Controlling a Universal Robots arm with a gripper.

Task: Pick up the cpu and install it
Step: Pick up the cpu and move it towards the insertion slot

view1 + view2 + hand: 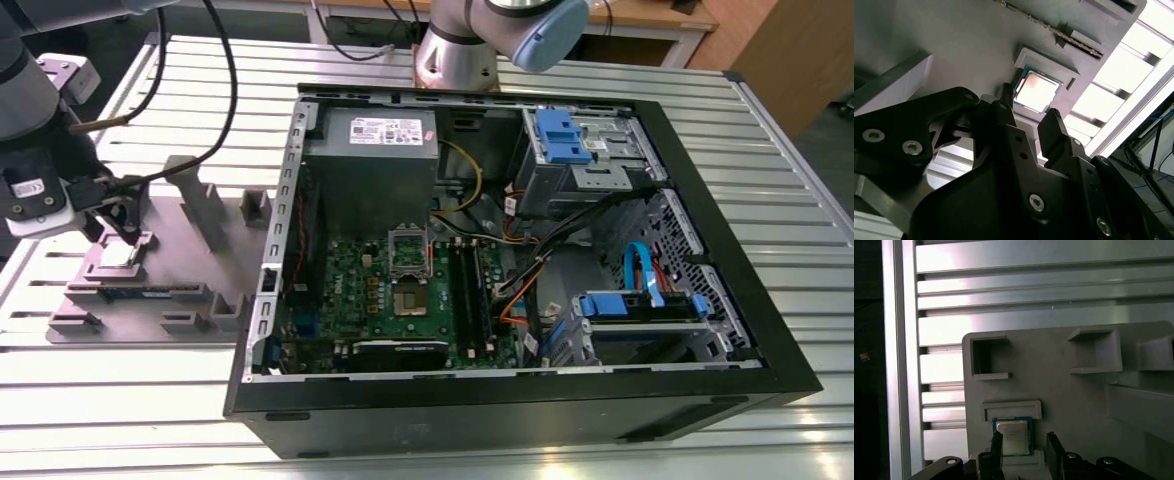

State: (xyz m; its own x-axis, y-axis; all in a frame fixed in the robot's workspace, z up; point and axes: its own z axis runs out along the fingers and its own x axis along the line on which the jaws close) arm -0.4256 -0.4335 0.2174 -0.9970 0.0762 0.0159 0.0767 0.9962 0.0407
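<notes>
Gripper hovers, fingers apart, over the cpu in its pocket on the grey fixture plate (light, stiff, likely fragile underneath), so take opposite edges, gently.

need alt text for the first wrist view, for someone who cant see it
A small flat square silver cpu lies in a shallow pocket of a grey plastic holder plate, with the black pincer open and straddling it. The plate rests on a ribbed aluminium table.
</notes>
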